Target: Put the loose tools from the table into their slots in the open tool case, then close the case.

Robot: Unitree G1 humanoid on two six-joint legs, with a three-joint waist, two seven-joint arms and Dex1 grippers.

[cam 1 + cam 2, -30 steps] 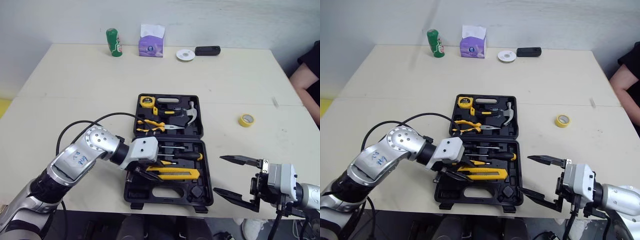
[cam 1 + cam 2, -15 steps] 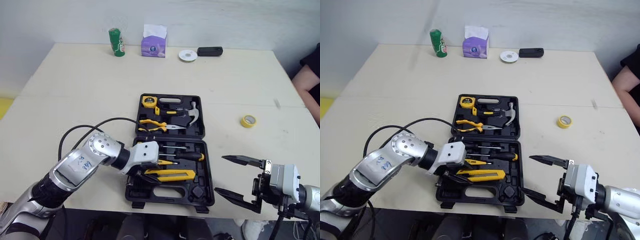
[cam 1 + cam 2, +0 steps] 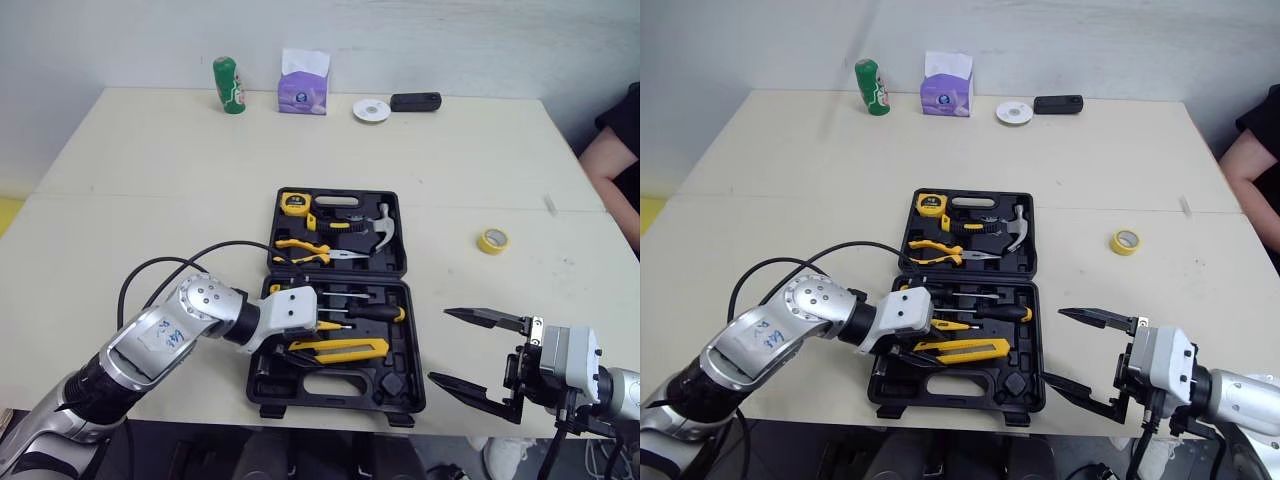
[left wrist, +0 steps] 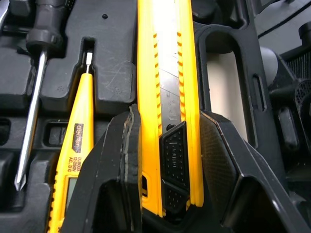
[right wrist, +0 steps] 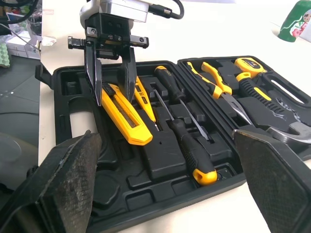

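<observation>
Left gripper (image 4: 170,121) pinches knife (image 4: 167,58) over its slot in case (image 3: 330,385); press flat, aligned, before letting go; right gripper (image 3: 440,345) spread, idle.

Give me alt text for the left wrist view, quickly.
The left end effector grips a yellow utility knife with a black slider, lying in the black plastic tool case. Beside it sit a yellow voltage tester and a steel-shafted screwdriver.

Bright, even indoor light, soft faint shadows on the table (image 3: 150,180), dull sheen on the black case (image 3: 280,385), pale glare along the knife (image 4: 167,63) up close.
</observation>
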